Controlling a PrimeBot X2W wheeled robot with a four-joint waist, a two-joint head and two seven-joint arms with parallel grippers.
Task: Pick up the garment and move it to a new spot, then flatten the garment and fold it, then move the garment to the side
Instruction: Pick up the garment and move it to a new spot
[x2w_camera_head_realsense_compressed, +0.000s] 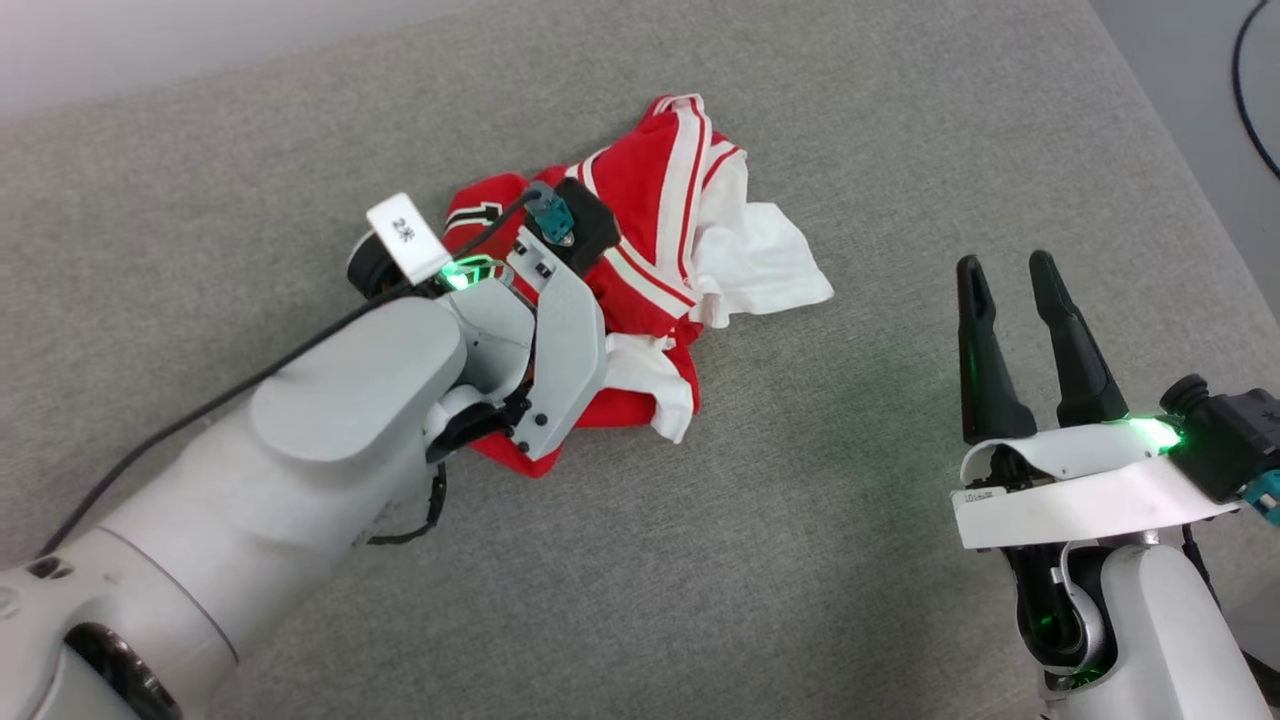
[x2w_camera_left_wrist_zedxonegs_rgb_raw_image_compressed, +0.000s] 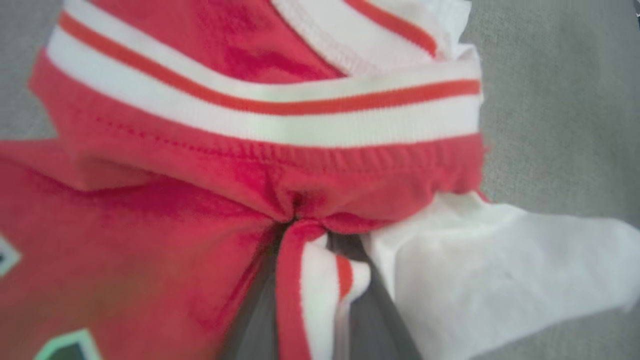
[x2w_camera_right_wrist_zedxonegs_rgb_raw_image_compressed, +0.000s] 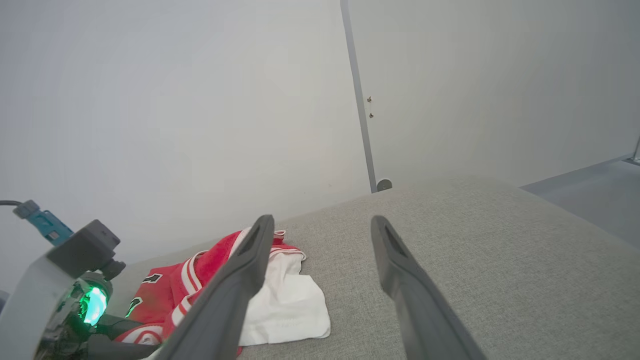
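Garment (x2w_camera_head_realsense_compressed: 650, 190) was crumpled in a heap on the grey upholstered surface (x2w_camera_head_realsense_compressed: 700, 600), toward the far middle of it in the head view. Not flattened, not folded. Red body bunched up, striped red-and-white trim (x2w_camera_head_realsense_compressed: 690, 170) running over the top, white sleeve (x2w_camera_head_realsense_compressed: 765, 265) splayed out on the heap's right side. Part of the black, white-outlined number (x2w_camera_head_realsense_compressed: 482, 213) showed at the heap's left edge.

Left gripper (x2w_camera_left_wrist_zedxonegs_rgb_raw_image_compressed: 310, 250) was down on the heap's near-left part. The head view hid its fingers under the pale wrist housing (x2w_camera_head_realsense_compressed: 560, 340). In the left wrist view the jaws were closed on a fold: a strip of red cloth and white trim ran between the two dark fingers (x2w_camera_left_wrist_zedxonegs_rgb_raw_image_compressed: 255, 325), and the red fabric puckered in toward the tips. That view was blurry up close.

Right gripper (x2w_camera_head_realsense_compressed: 1006, 265) sat over bare surface, well apart from the garment, on the robot's right. Jaws were wide open and held nothing; the right wrist view showed a clear gap between the fingers (x2w_camera_right_wrist_zedxonegs_rgb_raw_image_compressed: 400, 280). Fingers pointed toward the far edge of the surface and the white wall (x2w_camera_right_wrist_zedxonegs_rgb_raw_image_compressed: 175, 100) behind it.

Green lights glowed at both wrists. Black cable (x2w_camera_head_realsense_compressed: 1250, 90) lay on the floor past the surface's far right corner.
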